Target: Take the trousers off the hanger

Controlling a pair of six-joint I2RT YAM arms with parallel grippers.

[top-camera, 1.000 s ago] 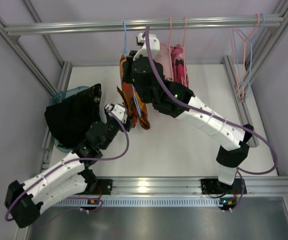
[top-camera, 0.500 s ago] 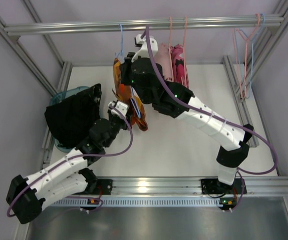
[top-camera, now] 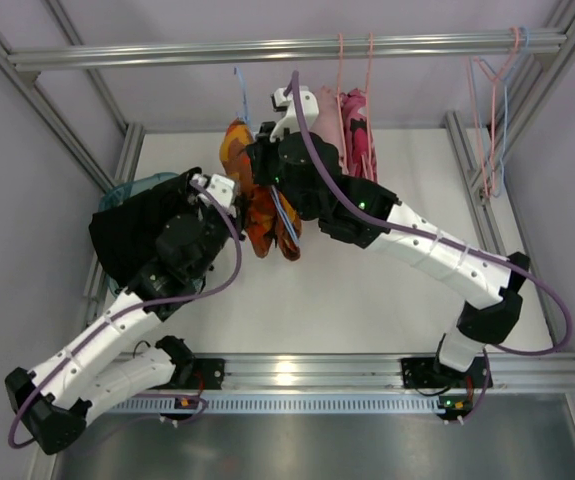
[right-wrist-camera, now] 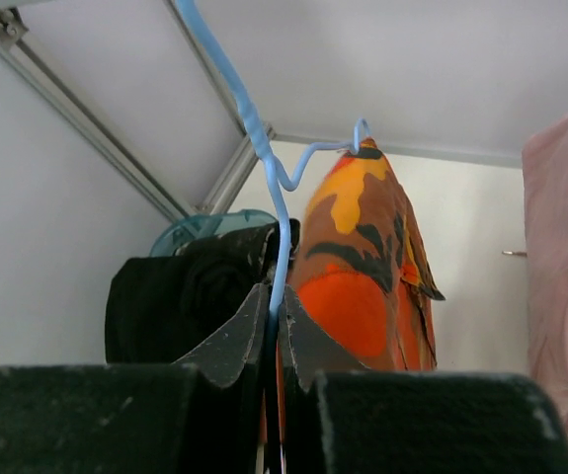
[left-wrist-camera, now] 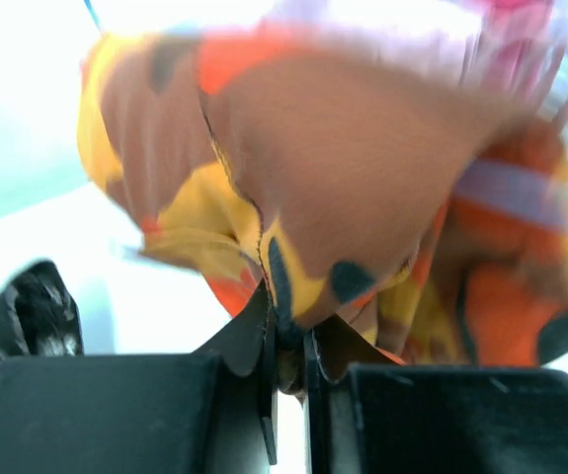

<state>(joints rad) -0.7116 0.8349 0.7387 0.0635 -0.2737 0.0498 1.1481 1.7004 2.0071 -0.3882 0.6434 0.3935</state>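
Fingers point(left-wrist-camera: 246, 336) of the left gripper point(left-wrist-camera: 285, 334) are squeezed tight on a fold of the orange trousers point(left-wrist-camera: 353, 168). The right gripper point(right-wrist-camera: 274, 314) is clamped on the thin wire of the blue hanger point(right-wrist-camera: 256, 133), a little way under its top. The orange trousers hang on that hanger, between the 2 arms, above the white table point(top-camera: 367, 290). I cannot tell if the hook sits on the metal rail point(top-camera: 167, 52). The pink trousers point(top-camera: 325, 120) hang from the rail just to the right. A black cloth point(top-camera: 137, 235) lies over a blue-green basket point(top-camera: 127, 190) at the table's left side.
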